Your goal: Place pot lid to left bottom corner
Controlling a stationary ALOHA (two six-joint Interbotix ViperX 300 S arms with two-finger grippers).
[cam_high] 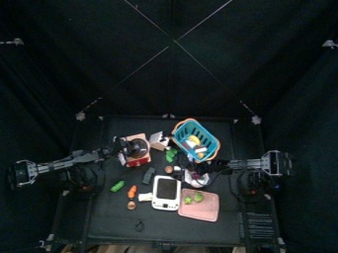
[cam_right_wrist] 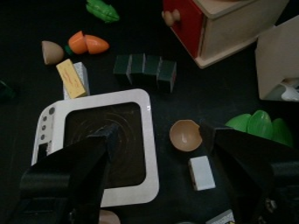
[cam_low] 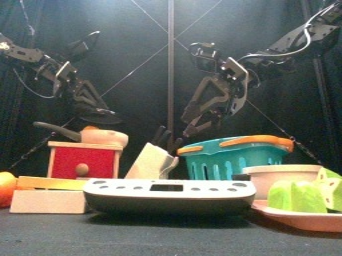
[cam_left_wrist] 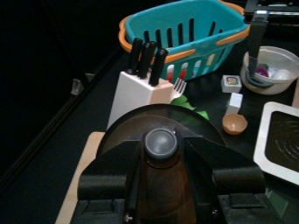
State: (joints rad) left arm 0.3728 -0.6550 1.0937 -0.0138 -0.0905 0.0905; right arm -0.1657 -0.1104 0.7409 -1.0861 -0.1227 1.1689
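The left gripper stood nearest in its own wrist view, its two black jaws closed on the knob of the small round, nearly black pot lid. The lid was held in the air above the pale top of a wooden box with a red front, on the left half of the table, well apart from the bare black left bottom corner.

The lid looked like a shallow dome with a dull sheen and a small round knob at its centre. By its look it was probably light, stiff and rather smooth. A pinch across the rim might slip, so the knob seemed the surer place to take it. It would likely tolerate being set down without much care.

Beyond it stood a white block holding black-handled knives, and farther off a teal plastic basket with an orange rim.

The right gripper hung with its jaws parted and empty above a white rectangular tray with a dark centre.
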